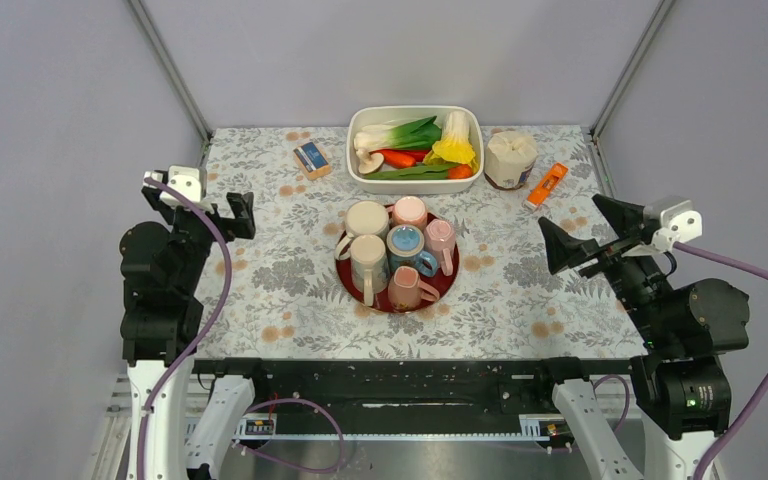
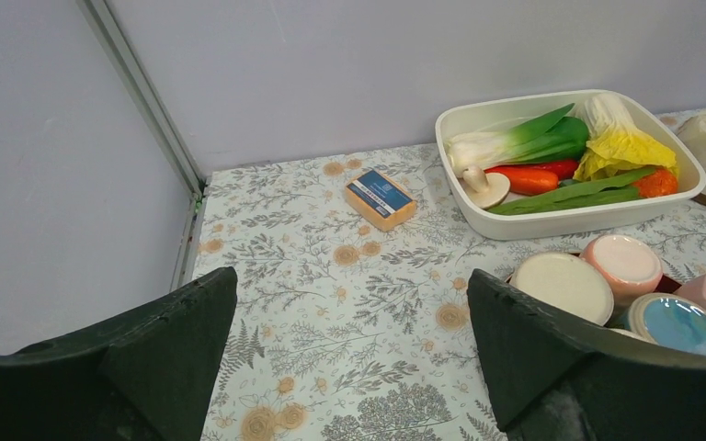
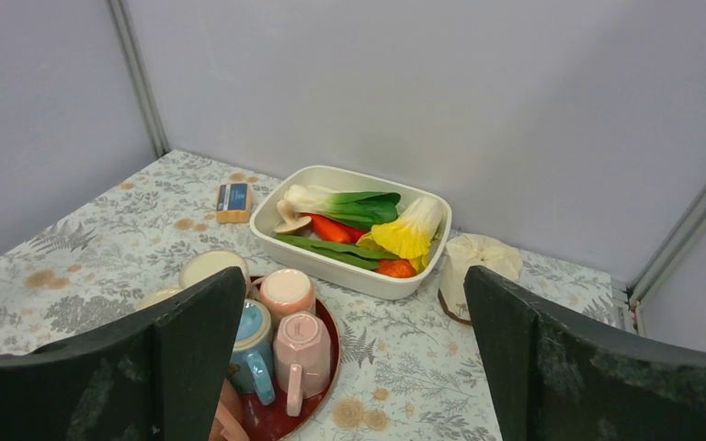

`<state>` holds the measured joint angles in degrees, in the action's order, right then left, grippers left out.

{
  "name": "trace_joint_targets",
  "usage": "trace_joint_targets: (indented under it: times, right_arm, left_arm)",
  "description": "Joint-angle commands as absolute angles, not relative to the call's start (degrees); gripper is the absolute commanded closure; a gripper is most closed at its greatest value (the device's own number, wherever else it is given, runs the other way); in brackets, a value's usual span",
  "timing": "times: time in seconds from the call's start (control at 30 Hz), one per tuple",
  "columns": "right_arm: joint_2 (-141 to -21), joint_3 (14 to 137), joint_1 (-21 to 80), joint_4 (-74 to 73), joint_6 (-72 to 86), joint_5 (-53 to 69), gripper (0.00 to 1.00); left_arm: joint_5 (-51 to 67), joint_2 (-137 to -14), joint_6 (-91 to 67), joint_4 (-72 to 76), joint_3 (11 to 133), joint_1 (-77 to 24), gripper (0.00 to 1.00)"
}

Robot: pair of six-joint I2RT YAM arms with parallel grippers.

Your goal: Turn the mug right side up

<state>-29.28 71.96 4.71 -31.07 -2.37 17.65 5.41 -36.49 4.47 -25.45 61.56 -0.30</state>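
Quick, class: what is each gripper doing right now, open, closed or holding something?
Left gripper: open, holding nothing.
Right gripper: open, holding nothing.

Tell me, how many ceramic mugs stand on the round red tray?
6, all on the round red tray: cream mug at back left, back pink mug, right pink mug, blue mug in the middle, white mug at front left, front pink mug. None seems hidden.

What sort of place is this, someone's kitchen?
Probably a robot test booth rather than a kitchen: plain grey walls held by metal frame posts, a left arm and right arm mounted at the table edge, and toy-looking vegetables in a white tub.
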Motion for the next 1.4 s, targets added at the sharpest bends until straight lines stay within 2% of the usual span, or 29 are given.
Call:
trace_joint_targets:
  times: [0.0,0.13,0.27,0.47,0.6,0.8,0.9,0.97,1.37]
  right_arm:
    - [-30.9,70.9,4.5,-27.0,-4.4,23.6,0.02]
    - [-31.8,65.4,4.5,-23.8,-3.7,27.6,0.01]
    - [-33.9,58.8,4.5,-21.2,-4.8,30.1,0.01]
    - [-43.5,55.1,4.8,-22.3,-7.8,30.1,0.01]
    - [-48.9,54.0,8.9,-24.5,-10.3,25.8,0.01]
    - [-55.2,48.9,22.0,-23.8,-16.6,10.4,0.01]
    - [-59.2,47.9,23.9,-22.0,-15.1,7.7,0.01]
    - [-61.8,48.0,24.8,-21.6,-14.5,6.9,0.05]
    - [-70.8,51.1,28.5,-19.6,-8.8,2.2,0.13]
  left_arm:
    - [7.7,-36.8,5.4,-22.9,61.6,0.0,0.01]
    - [15.1,-37.4,10.4,-26.1,61.5,0.0,0.01]
    - [17.2,-37.6,13.6,-27.5,58.7,0.0,0.01]
    - [22.0,-38.2,16.1,-26.1,49.8,0.0,0.01]
    - [23.5,-39.2,17.0,-25.5,46.7,0.0,0.01]
    - [25.6,-38.8,16.6,-25.0,44.7,0.0,0.01]
    - [25.9,-38.6,16.6,-25.1,44.2,0.0,0.01]
    - [26.2,-38.4,16.6,-25.0,43.8,0.0,0.01]
    - [27.1,-38.3,16.8,-24.5,42.8,0.0,0.01]
